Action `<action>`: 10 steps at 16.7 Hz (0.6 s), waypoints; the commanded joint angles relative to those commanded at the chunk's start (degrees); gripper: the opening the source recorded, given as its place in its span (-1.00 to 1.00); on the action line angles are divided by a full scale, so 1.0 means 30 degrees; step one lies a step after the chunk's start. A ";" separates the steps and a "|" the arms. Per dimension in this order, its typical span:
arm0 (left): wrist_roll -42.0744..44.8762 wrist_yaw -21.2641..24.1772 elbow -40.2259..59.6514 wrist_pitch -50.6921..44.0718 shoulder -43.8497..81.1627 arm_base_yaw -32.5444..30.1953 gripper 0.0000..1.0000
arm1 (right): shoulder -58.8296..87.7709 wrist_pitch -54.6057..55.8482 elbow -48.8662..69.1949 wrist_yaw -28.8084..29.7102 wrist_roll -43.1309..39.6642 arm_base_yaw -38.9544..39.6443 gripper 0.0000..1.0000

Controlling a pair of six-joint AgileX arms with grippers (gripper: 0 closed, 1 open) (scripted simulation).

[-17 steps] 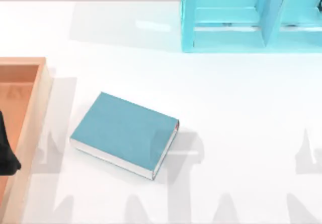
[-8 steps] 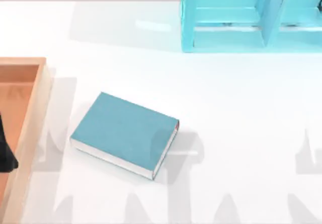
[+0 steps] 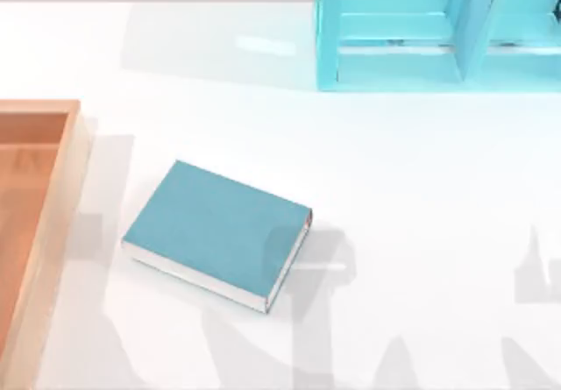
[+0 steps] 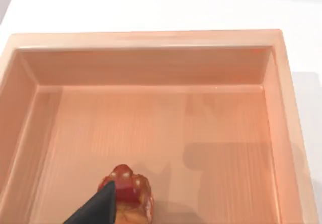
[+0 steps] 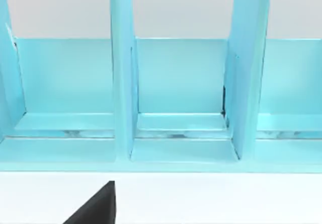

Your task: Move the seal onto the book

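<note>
Seal (image 4: pixel 128 194): orange-brown body, darker red rounded top with small pale dots, sitting on the floor of the wooden tray (image 4: pixel 282 108), near the middle of the floor. One dark finger (image 4: pixel 98 209) of the left gripper overlaps the seal's side in the left wrist view; the other finger is out of frame, so I cannot tell whether the fingers are spread or pinching the seal.

Tray walls rise on all sides around the seal. In the top view the tray (image 3: pixel 66 188) sits at the table's left edge, partly cut off.

Book (image 3: pixel 215 232): teal-blue hardcover, lying flat on the white table (image 3: pixel 421 197), just right of the tray but apart from it, turned at an angle. White page edges face the near side; small red mark at its right corner. Cover is bare.

Turquoise shelf unit (image 3: pixel 394 53) stands at the table's far right, well apart from the book. The right wrist view faces its upright dividers (image 5: pixel 123 83); one dark fingertip (image 5: pixel 98 206) of the right gripper shows in front, spread or pressed together I cannot tell.
</note>
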 joint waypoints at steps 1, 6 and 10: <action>0.0302 0.0016 0.1584 -0.1254 0.2102 0.0261 1.00 | 0.0000 0.0000 0.0000 0.0000 0.0000 0.0000 1.00; 0.1829 0.0007 0.8967 -0.7356 1.1545 0.1576 1.00 | 0.0000 0.0000 0.0000 0.0000 0.0000 0.0000 1.00; 0.2833 -0.0060 1.3919 -1.1358 1.7592 0.2457 1.00 | 0.0000 0.0000 0.0000 0.0000 0.0000 0.0000 1.00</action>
